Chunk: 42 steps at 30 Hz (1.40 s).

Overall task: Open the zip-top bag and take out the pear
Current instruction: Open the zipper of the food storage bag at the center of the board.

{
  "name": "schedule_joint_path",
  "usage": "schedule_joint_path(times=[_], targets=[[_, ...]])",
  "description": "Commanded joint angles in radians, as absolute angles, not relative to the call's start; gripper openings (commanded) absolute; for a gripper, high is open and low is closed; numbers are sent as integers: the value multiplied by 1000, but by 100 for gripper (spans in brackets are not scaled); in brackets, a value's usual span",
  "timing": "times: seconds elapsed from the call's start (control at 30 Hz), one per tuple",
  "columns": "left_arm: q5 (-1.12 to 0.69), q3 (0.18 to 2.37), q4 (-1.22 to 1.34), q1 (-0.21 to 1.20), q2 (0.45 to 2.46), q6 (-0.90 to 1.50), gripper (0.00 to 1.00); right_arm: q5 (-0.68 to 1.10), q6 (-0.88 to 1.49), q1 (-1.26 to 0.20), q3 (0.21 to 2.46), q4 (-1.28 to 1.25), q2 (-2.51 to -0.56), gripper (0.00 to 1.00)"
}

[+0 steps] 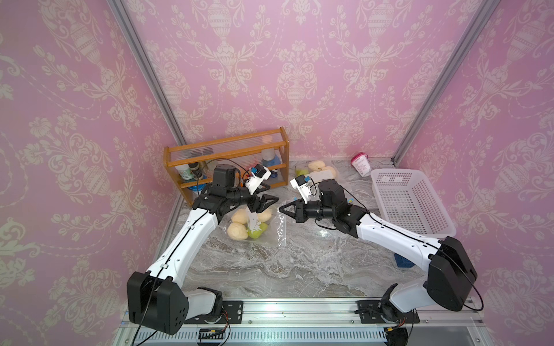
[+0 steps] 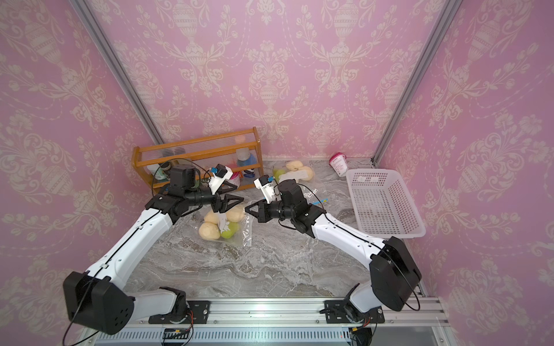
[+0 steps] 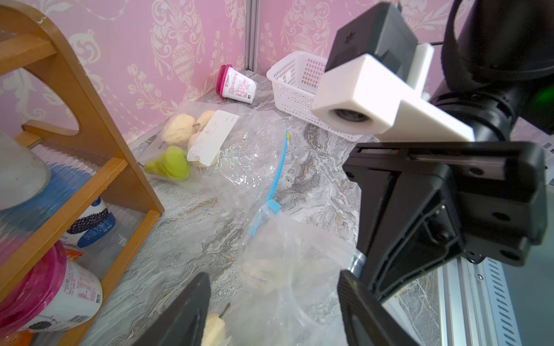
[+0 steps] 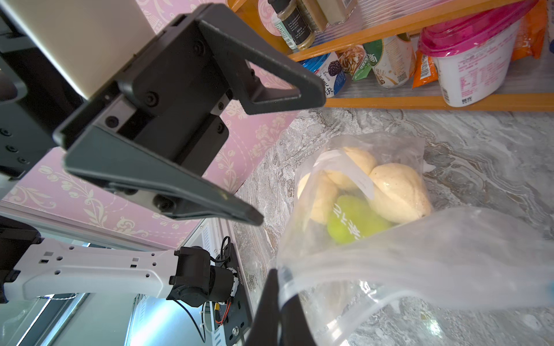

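1. Pears filled the lower part of the zip-top bag (image 1: 271,232): three pale yellow pears (image 1: 236,230) and one green pear (image 1: 258,233), pressed close together.
2. This bag was of clear, wrinkled film with a white label (image 1: 253,222) on it. In both top views it lay on the marbled table (image 1: 299,269) between the two arms, just in front of the wooden rack (image 1: 227,149).
3. The right jaws were closed on a thin edge of the bag's film. In the right wrist view this edge (image 4: 419,269) was held up from the table, and the green pear (image 4: 350,221) showed through the film below it.
4. The left jaws stood wide apart in the air over the bag and held nothing.
5. In the top views the left arm (image 1: 192,236) covered one corner of the bag, and the place of the grip was too small to make out.
6. How far the bag's mouth stood open could not be told from any view.
7. In the left wrist view the bag (image 3: 284,269) was blurred and cut off at the edge. A blue slider (image 3: 273,206) lay at its far end, beside another bag (image 3: 248,155) of pears, and I could not tell to which of the two bags it belonged.
8. The print on the film was not readable.
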<state>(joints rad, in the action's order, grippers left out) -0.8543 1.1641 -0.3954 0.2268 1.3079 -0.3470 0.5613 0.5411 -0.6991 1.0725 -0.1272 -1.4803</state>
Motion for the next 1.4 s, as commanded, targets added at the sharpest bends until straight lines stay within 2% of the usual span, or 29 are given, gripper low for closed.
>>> schedule_joint_path(times=[0.0,0.27,0.43,0.53,0.8,0.9,1.03,1.13,1.23,1.27,1.37], targets=[[-962,1226,-530,234,1337,-475,69,569,495,-702,1113,-103,-1470,0],[-1002,1311,-840,233,1373,-816,73,572,480,-699,1132,-75,-1478,0],[-1038,1317,-904,233,1392,-972,72,597,466,-696,1138,-68,-1472,0],[-1060,1327,-888,235,1414,-980,72,623,463,-695,1135,-72,-1472,0],[-981,1308,-772,263,1435,-941,71,655,472,-697,1123,-100,-1465,0],[-980,1308,-756,266,1445,-926,59,653,477,-696,1122,-105,-1467,0],[-982,1320,-782,266,1460,-943,25,626,479,-696,1120,-99,-1455,0],[-983,1313,-772,266,1462,-946,18,607,473,-695,1125,-79,-1439,0],[-984,1314,-763,267,1474,-939,0,608,474,-695,1134,-62,-1431,0],[-980,1315,-753,266,1477,-928,0,607,475,-693,1134,-57,-1427,0],[-958,1312,-718,266,1482,-888,0,576,487,-677,1118,-36,-1401,16]])
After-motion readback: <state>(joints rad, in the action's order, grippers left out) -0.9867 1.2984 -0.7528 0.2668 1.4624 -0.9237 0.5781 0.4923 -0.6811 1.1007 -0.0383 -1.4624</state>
